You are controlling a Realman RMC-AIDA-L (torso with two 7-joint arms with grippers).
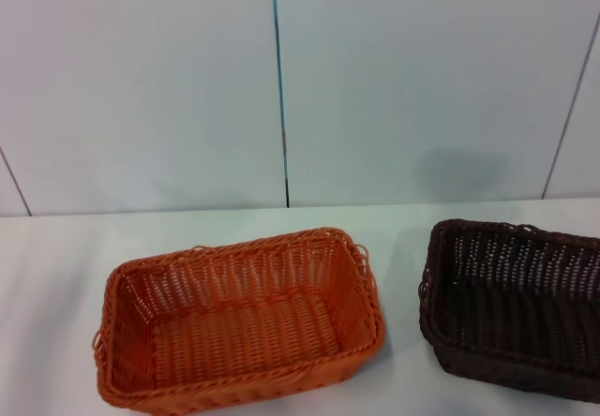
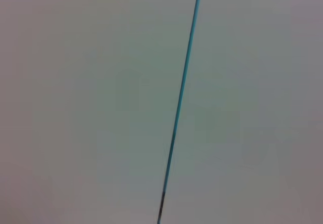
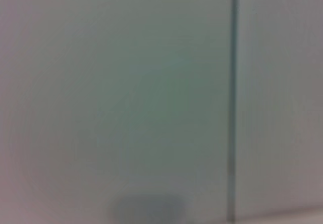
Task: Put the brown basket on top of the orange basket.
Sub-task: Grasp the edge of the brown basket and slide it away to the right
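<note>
Neither gripper is being shown in any view, so finger state cannot be told. The orange basket (image 1: 239, 322) is sitting on the white table (image 1: 56, 266); the brown basket (image 1: 514, 305) is standing apart, to its right.

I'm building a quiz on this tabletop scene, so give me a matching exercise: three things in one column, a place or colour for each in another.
Things:
1. orange basket
2. brown basket
3. wall seam

Descriptions:
A. thin vertical blue line behind the table
B. on the table's right side, cut off by the picture's edge
C. left of centre on the table, empty

Pairs: 1-C, 2-B, 3-A
</note>
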